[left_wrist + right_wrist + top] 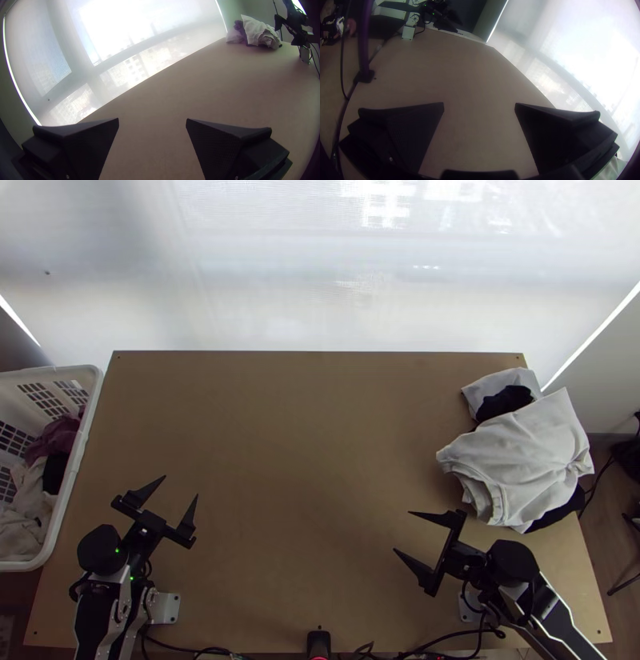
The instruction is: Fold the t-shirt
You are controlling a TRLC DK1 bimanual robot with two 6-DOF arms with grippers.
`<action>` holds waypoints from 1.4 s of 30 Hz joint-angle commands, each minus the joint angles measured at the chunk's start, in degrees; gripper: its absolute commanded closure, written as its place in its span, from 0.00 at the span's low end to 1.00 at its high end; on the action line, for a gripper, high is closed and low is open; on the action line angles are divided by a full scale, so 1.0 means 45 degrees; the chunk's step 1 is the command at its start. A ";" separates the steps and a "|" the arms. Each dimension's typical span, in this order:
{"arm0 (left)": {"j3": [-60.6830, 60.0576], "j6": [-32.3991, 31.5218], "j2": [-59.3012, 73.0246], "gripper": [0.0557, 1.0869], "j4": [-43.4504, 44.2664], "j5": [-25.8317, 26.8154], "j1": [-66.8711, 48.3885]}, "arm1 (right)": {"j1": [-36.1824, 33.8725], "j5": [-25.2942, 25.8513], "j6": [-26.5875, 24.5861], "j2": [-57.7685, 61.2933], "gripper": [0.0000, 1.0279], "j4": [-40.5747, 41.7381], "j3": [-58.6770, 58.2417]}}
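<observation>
- My left pincer (182, 486) stands wide open over the near left part of the table (296, 444), pointing up and slightly right in the top view.
- From its own wrist view, the left pincer (152, 118) has a broad gap between its fingers; it holds nothing.
- My right pincer (402, 530) is wide open too, over the near right part, pointing left and a little up in the top view.
- In its own wrist view, the right pincer (479, 103) grips nothing between its well-parted fingers.
- I see a pale garment (532, 452) on top of a pile at the right side of the table, well apart from the left pincer, nearer the right one. I can't tell whether it is the t-shirt.
- It lies rumpled, a ribbed edge (498, 504) towards the near side. Its folds hide any clear long axis; the pile as a whole runs from far to near, its near end slightly to the right.
- Dark cloth (504, 402) shows at the pile's far and near ends.
- Left of the table, a white basket (90, 420) holds maroon, black and pale clothes (28, 508).
</observation>
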 commanded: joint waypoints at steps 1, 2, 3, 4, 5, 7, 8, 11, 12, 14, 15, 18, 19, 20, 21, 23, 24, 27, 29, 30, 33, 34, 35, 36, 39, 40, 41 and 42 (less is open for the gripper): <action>0.0003 0.0075 0.0002 0.05 -0.0014 0.0019 -0.0230 | 0.0012 0.0002 0.0002 0.0002 0.04 0.0003 -0.0001; 0.0003 0.0075 0.0002 0.05 -0.0014 0.0019 -0.0230 | 0.0071 0.0002 0.0002 0.0002 0.04 0.0003 -0.0001; 0.0003 0.0075 -0.0017 0.05 -0.0014 0.0019 -0.0230 | 0.0149 -0.0018 0.0002 0.0002 0.04 0.0003 -0.0001; 0.0003 0.0075 -0.0017 0.05 -0.0014 0.0019 -0.0230 | 0.0149 0.0002 0.0002 0.0002 0.04 0.0003 -0.0001; 0.0003 0.0094 -0.0017 0.05 0.0006 0.0019 -0.0230 | 0.0227 -0.0037 0.0022 0.0002 0.04 0.0023 -0.0001; 0.0003 0.0094 0.0002 0.05 -0.0014 0.0019 -0.0210 | 0.0969 -0.0037 0.0002 0.0002 0.04 0.0003 -0.0001; 0.0003 0.0094 -0.0017 0.05 -0.0014 0.0019 -0.0210 | 0.1262 -0.0057 0.0002 0.0002 0.04 0.0003 -0.0001; 0.0003 0.0094 -0.0017 0.05 -0.0014 0.0019 -0.0210 | 0.1438 -0.0057 0.0002 0.0002 0.04 -0.0016 -0.0001; 0.0003 0.0075 -0.0017 0.05 -0.0014 0.0019 -0.0210 | 0.1516 -0.0154 -0.0017 0.0002 0.04 -0.0036 -0.0001; 0.0003 0.0075 -0.0017 0.05 -0.0014 0.0019 -0.0210 | 0.1614 -0.0350 -0.0037 0.0002 0.04 -0.0075 -0.0001; 0.0003 0.0075 -0.0017 0.05 -0.0014 0.0019 -0.0230 | 0.1614 -0.0389 -0.0037 0.0002 0.04 -0.0094 -0.0001; 0.0003 0.0075 -0.0017 0.05 -0.0014 0.0038 -0.0464 | 0.1712 -0.0506 -0.0056 0.0002 0.04 -0.0094 -0.0001; 0.0003 0.0075 -0.0017 0.05 -0.0014 0.0038 -0.0464 | 0.1692 -0.0506 -0.0056 0.0002 0.04 -0.0094 -0.0001; 0.0003 0.0075 -0.0017 0.05 -0.0014 0.0038 -0.0464 | 0.1692 -0.0525 -0.0056 0.0002 0.04 -0.0094 -0.0001; 0.0003 0.0075 -0.0017 0.05 -0.0014 0.0038 -0.0484 | 0.1712 -0.0525 -0.0056 0.0002 0.04 -0.0114 -0.0001; 0.0003 0.0075 -0.0017 0.05 -0.0014 0.0038 -0.0640 | 0.1790 -0.0584 -0.0056 0.0002 0.04 -0.0114 -0.0001; 0.0003 0.0075 -0.0017 0.05 -0.0014 0.0038 -0.0659 | 0.1926 -0.0662 -0.0037 0.0002 0.04 -0.0114 -0.0001; 0.0003 0.0133 -0.0017 0.05 -0.0014 0.0038 -0.0874 | 0.2415 -0.0643 -0.0232 -0.0017 0.04 -0.0114 0.0019; 0.0003 0.0094 -0.0017 0.05 -0.0014 0.0038 -0.0874 | 0.2239 -0.0603 -0.0271 0.0041 0.05 -0.0114 0.0019; 0.0003 0.0075 -0.0017 0.05 -0.0014 0.0038 -0.0933 | 0.2141 -0.0603 -0.0271 0.0178 0.05 -0.0133 0.0019; 0.0003 0.0172 -0.0017 0.05 -0.0033 0.0097 -0.1343 | 0.2024 -0.0603 -0.0213 0.0041 0.05 -0.0075 0.0019; 0.0003 0.0329 -0.0017 0.05 0.0006 0.0097 -0.1421 | 0.2044 -0.0545 -0.0232 0.0041 0.06 -0.0075 0.0019; 0.0003 0.0348 -0.0017 0.05 0.0006 0.0097 -0.1460 | 0.2024 -0.0135 -0.0213 0.0041 0.07 -0.0016 -0.0001; 0.0003 0.0407 -0.0017 0.05 -0.0014 0.0097 -0.1519 | 0.2005 0.0529 -0.0252 0.0022 0.08 0.0042 -0.0001; 0.0003 0.0426 -0.0017 0.05 -0.0112 0.0077 -0.1851 | 0.1184 0.0842 -0.0935 0.0022 0.08 0.0179 -0.0001; 0.0003 0.0426 -0.0017 0.05 -0.0014 0.0019 -0.1890 | 0.0794 0.0861 -0.1345 0.0022 0.07 0.0120 -0.0020; -0.0017 0.0368 -0.0017 0.05 0.0181 -0.0059 -0.1890 | 0.0481 0.0920 -0.1756 0.0022 0.07 0.0003 -0.0001; -0.0017 0.0329 -0.0017 0.05 0.0357 -0.0372 -0.1851 | 0.0110 0.1135 -0.2049 0.0002 0.05 -0.0036 -0.0001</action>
